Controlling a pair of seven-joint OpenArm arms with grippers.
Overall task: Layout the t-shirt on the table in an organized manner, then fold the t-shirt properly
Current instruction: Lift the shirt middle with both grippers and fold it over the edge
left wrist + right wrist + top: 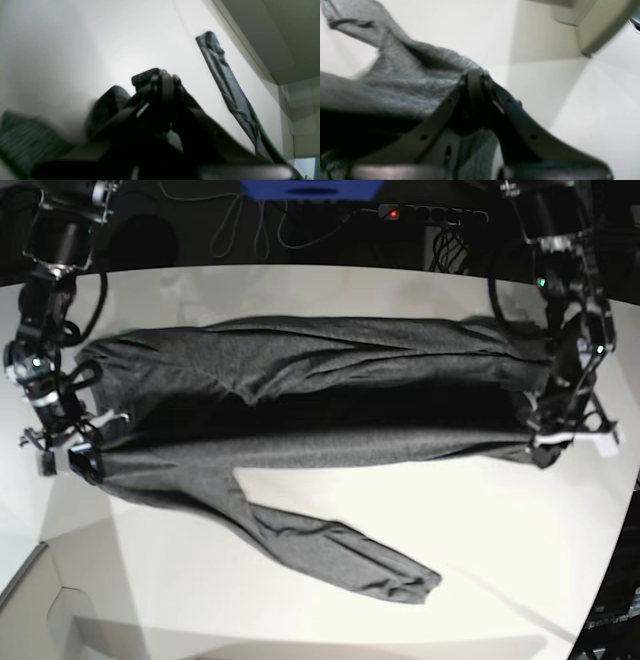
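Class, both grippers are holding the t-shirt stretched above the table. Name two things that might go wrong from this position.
1. The right gripper and left gripper pinch only the edges of the t-shirt, so the cloth may slip.
2. One sleeve trails on the table and could bunch underneath.

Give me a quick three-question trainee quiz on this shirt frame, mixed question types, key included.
1. True or false: the t-shirt lies flat and untouched on the table.
2. In the base view, the loose sleeve trails toward which corner? A) upper left B) lower right C) upper right
3. What is each gripper doing?

Key
1. False: it is stretched between both arms.
2. B
3. The left gripper and the right gripper are each shut on an end of the shirt.
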